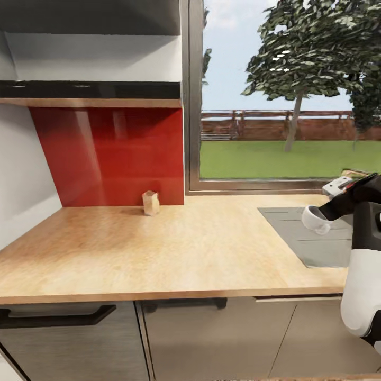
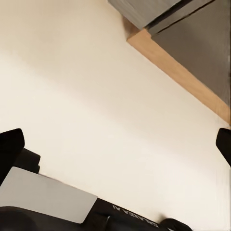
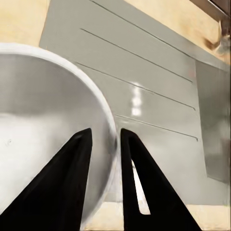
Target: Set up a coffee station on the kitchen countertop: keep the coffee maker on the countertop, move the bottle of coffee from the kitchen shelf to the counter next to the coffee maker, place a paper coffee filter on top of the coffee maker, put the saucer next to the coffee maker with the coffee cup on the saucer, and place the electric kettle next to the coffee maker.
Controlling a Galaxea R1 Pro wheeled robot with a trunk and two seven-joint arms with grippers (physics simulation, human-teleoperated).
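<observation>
My right gripper [image 1: 324, 216] is at the right of the head view, above the grey sink drainboard [image 1: 296, 233]. It is shut on the rim of a white coffee cup [image 1: 316, 219]. In the right wrist view the two black fingers [image 3: 72, 163] pinch the cup's white rim [image 3: 103, 110], one inside and one outside, with the drainboard [image 3: 154, 77] below. A small tan paper coffee filter [image 1: 151, 203] stands at the back of the wooden countertop [image 1: 159, 248], against the red backsplash. My left gripper [image 2: 115, 144] is open, its fingertips far apart over a pale surface.
A window frame [image 1: 193, 106] rises behind the counter beside the red backsplash [image 1: 111, 153], under a wall cabinet [image 1: 90, 53]. Drawers with dark handles [image 1: 58, 319] run below the counter's front edge. A white wall stands at the left.
</observation>
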